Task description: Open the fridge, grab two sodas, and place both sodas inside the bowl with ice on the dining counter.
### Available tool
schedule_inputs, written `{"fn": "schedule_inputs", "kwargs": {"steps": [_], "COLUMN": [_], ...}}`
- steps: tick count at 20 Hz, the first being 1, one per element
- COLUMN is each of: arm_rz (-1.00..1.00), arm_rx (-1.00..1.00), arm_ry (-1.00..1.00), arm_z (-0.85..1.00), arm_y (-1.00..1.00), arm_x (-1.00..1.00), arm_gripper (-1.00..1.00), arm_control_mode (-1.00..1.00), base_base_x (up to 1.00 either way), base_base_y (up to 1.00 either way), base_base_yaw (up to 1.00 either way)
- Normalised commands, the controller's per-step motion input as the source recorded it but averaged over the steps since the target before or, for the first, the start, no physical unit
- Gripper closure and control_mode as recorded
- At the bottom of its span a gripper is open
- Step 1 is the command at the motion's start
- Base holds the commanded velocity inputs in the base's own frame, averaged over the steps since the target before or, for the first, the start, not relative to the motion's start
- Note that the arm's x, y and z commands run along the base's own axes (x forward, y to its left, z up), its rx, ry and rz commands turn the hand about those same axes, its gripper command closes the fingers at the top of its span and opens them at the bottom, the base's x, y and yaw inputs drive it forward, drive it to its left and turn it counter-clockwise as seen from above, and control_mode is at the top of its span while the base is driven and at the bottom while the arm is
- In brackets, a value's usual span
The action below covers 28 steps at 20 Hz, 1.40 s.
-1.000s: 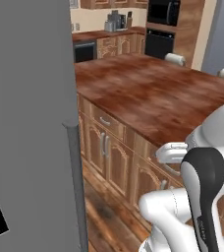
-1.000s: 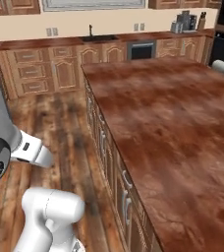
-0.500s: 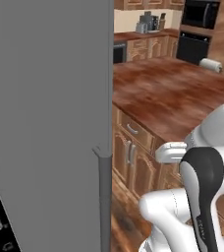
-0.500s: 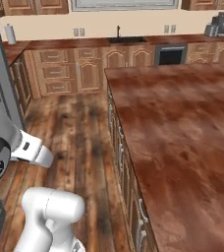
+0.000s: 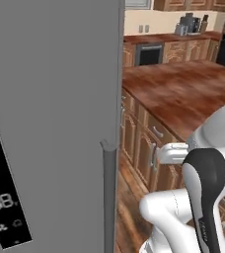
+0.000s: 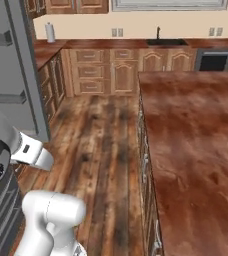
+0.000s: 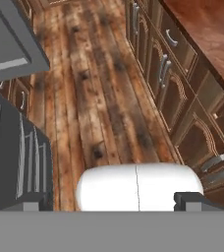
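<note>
The grey fridge (image 5: 50, 99) fills the left of the left base view, close in front of me, with its black panel (image 5: 3, 197) low on the left and a vertical bar handle (image 5: 109, 197) beside it. The right base view has the fridge (image 6: 16, 65) at its left edge. The reddish-brown dining counter (image 5: 183, 91) stretches away on the right, and its top (image 6: 196, 140) is bare where I see it. In the hand view my gripper (image 7: 109, 204) is open, aimed down at the plank floor, with nothing between its fingertips (image 7: 190, 199). The sodas and the bowl with ice are out of view.
A strip of wooden floor (image 6: 101, 145) runs between the fridge and the counter's cabinet fronts (image 7: 168, 78). The fridge's lower drawers (image 7: 15, 157) lie at the hand view's left. A worktop with a sink (image 6: 158, 42) and an oven (image 5: 149, 53) lines the back wall.
The whole picture has shifted, so the base has turned toward the fridge. It now fills far more of the left base view. The arm holds the same pose and the gripper stays open.
</note>
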Motion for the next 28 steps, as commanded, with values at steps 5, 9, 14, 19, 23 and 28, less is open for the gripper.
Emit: {"fn": "schedule_inputs", "kwargs": {"steps": [5, 9, 14, 19, 23, 28], "arm_rz": [0.0, 0.0, 0.0, 0.0, 0.0, 0.0], "arm_rx": [0.0, 0.0, 0.0, 0.0, 0.0, 0.0], "arm_ry": [0.0, 0.0, 0.0, 0.0, 0.0, 0.0], "arm_z": [0.0, 0.0, 0.0, 0.0, 0.0, 0.0], "arm_y": [0.0, 0.0, 0.0, 0.0, 0.0, 0.0], "arm_x": [0.0, 0.0, 0.0, 0.0, 0.0, 0.0], "arm_gripper": [-1.0, -1.0, -1.0, -1.0, -1.0, -1.0], "arm_control_mode": [1.0, 1.0, 1.0, 1.0, 1.0, 1.0], "base_base_x": [0.68, 0.59, 0.1, 0.0, 0.0, 0.0], "base_base_y": [-0.11, -0.13, -0.18, -0.22, -0.32, -0.32], "base_base_yaw": [0.31, 0.34, 0.42, 0.48, 0.5, 0.53]}}
